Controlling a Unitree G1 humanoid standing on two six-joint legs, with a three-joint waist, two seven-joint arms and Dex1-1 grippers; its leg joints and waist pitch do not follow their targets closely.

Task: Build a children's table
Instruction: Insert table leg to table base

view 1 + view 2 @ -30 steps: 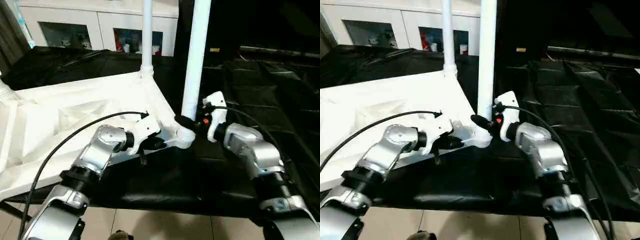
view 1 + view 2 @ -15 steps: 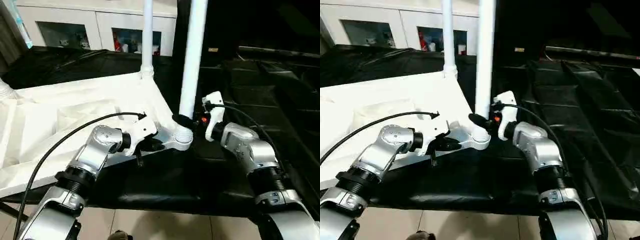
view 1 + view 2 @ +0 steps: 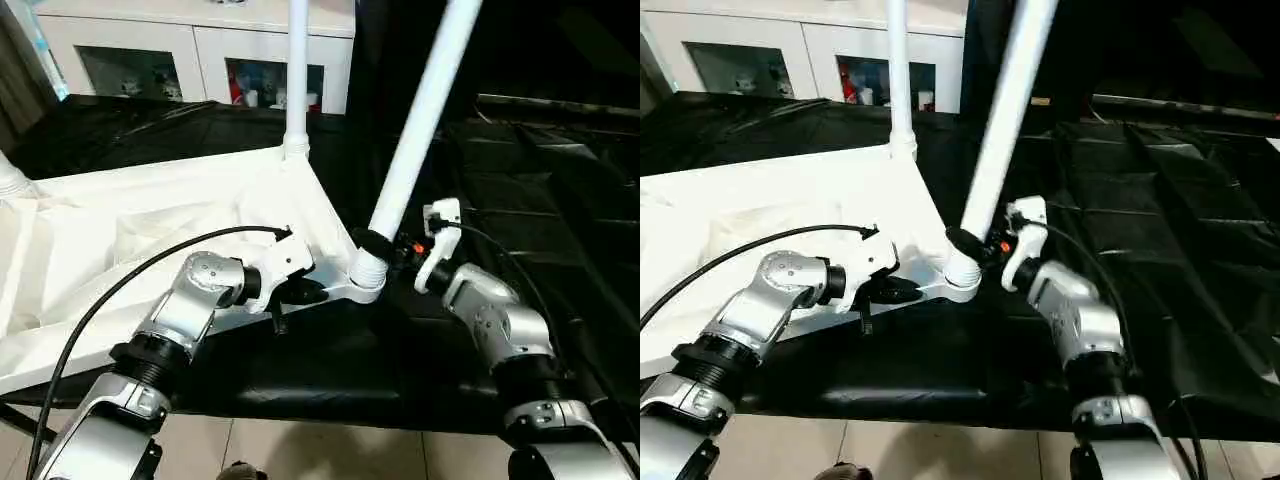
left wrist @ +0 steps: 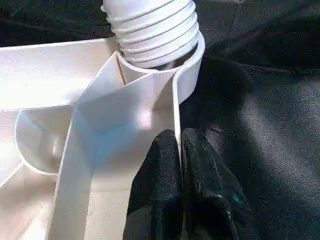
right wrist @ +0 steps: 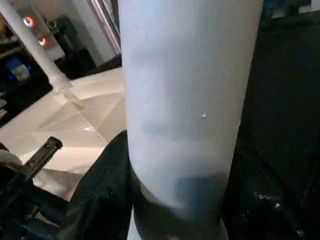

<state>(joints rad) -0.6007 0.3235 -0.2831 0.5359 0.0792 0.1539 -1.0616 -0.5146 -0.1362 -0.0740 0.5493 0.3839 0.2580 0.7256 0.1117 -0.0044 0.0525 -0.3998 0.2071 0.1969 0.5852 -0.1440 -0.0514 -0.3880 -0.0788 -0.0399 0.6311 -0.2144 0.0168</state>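
- The white plastic rectangular tabletop [image 3: 150,220] lies upside down on the black-draped table [image 3: 330,360], ribbed underside up, near corner toward me.
- My left jaws [image 4: 180,150] are together, pinched on the thin white rim wall of the tabletop just beside the near corner socket [image 3: 366,283]. I judge this a steadying hold on the tabletop.
- My right jaws [image 3: 385,248] are partway apart and clamped around the long white tapered tube leg [image 3: 420,120] low on its shaft, just above its ribbed end.
- This leg leans markedly to my right, not upright. Its threaded end [image 4: 152,27] sits in the mouth of the socket, with several ridges exposed above the rim. Judgement: not seated; whether the threads have caught I cannot tell.
- Second white tube leg [image 3: 296,70] stands upright in the far corner socket; it looks fitted.
- At my far left edge the base of a third white leg [image 3: 10,180] rises from another corner; how well it is seated I cannot tell.
- The fourth corner is not seen.
- Progress, as a judgement: at least one leg done, a second likely in, this one under way. Left to do: bring this leg upright, drive it home, deal with the remaining corner, turn the table onto its legs.
- White glass-door cabinet [image 3: 200,50] stands behind the table; not involved.
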